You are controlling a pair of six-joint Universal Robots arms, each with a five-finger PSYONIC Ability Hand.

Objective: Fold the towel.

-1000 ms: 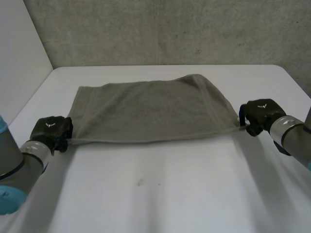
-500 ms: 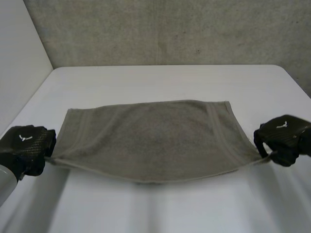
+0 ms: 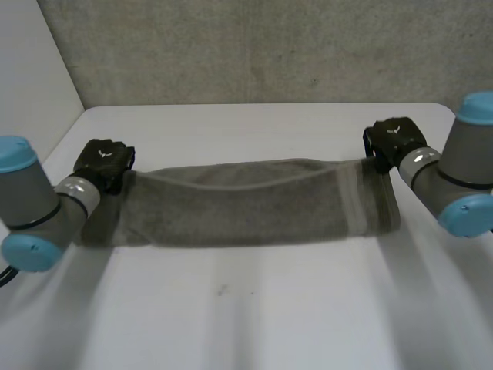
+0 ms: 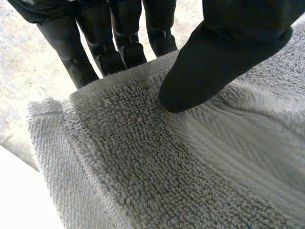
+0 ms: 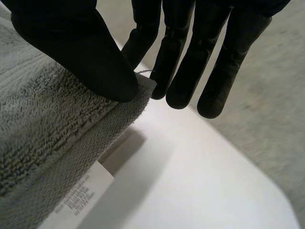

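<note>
The grey towel lies across the white table as a long narrow band, doubled over itself. My left hand is at the band's far left corner. In the left wrist view its thumb presses the towel down onto the fingers under the edge, so it pinches the cloth. My right hand is at the far right corner. There the thumb clamps the towel's corner against the fingers behind it.
A grey wall rises just behind the table's far edge, and a lighter wall stands at the left. A white care label sticks out from under the towel near my right hand.
Both hands carried the towel's near edge up and over to the far side. The spread towel is now folded into a narrow band, with the hands at its far corners.
</note>
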